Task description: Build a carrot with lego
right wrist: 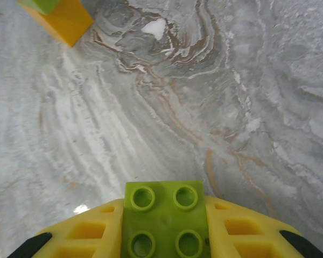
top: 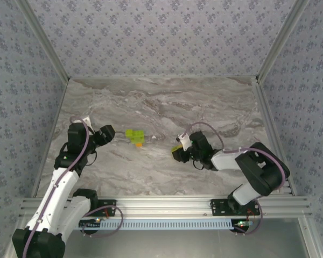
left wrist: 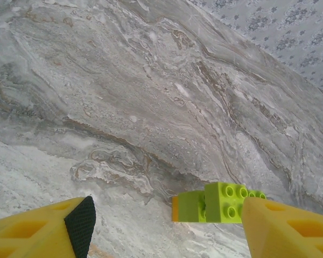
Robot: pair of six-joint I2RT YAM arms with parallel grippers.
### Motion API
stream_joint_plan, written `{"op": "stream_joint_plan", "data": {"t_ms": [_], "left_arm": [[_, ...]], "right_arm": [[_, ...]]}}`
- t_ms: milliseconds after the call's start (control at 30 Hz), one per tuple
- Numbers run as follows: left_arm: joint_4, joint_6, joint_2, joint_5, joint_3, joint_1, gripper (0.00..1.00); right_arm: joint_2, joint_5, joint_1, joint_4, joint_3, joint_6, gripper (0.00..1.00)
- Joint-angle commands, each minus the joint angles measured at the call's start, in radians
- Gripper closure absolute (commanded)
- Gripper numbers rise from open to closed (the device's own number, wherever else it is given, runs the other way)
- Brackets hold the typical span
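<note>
A partly joined carrot [top: 135,137] lies on the marble table mid-left: lime-green bricks stuck on an orange brick. In the left wrist view its green studded bricks [left wrist: 226,201] and orange end [left wrist: 175,208] lie just ahead of the right finger. My left gripper [top: 105,133] [left wrist: 167,239] stands open just left of this cluster, with nothing between its yellow fingers. My right gripper [top: 178,152] [right wrist: 166,239] is shut on a lime-green four-stud brick [right wrist: 166,217] [top: 176,149], to the right of the cluster. The orange brick [right wrist: 64,20] shows at the top left of the right wrist view.
The marble tabletop [top: 161,102] is bounded by patterned walls at the back and both sides. An aluminium rail [top: 167,204] with both arm bases runs along the near edge.
</note>
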Motion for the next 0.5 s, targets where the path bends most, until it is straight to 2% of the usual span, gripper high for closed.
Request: {"op": "stream_joint_plan", "data": {"t_ms": [0,233,367,467], "left_arm": [[0.05,0.016,-0.004,0.027,-0.019,0.007,0.26],[0.07,0.017,-0.014,0.045,-0.046,0.007,0.26],[0.124,0.034,-0.015,0.097,-0.084,0.007,0.27],[0.224,0.063,-0.04,0.174,-0.157,0.003,0.27]], "right_arm": [[-0.048,-0.219,-0.038,-0.208,0.083,0.053,0.78],[-0.107,-0.479,-0.088,-0.309,0.153,0.072,0.78],[-0.137,-0.562,-0.093,-0.341,0.159,0.053,0.78],[-0.159,-0.561,-0.095,-0.397,0.168,0.007,0.78]]}}
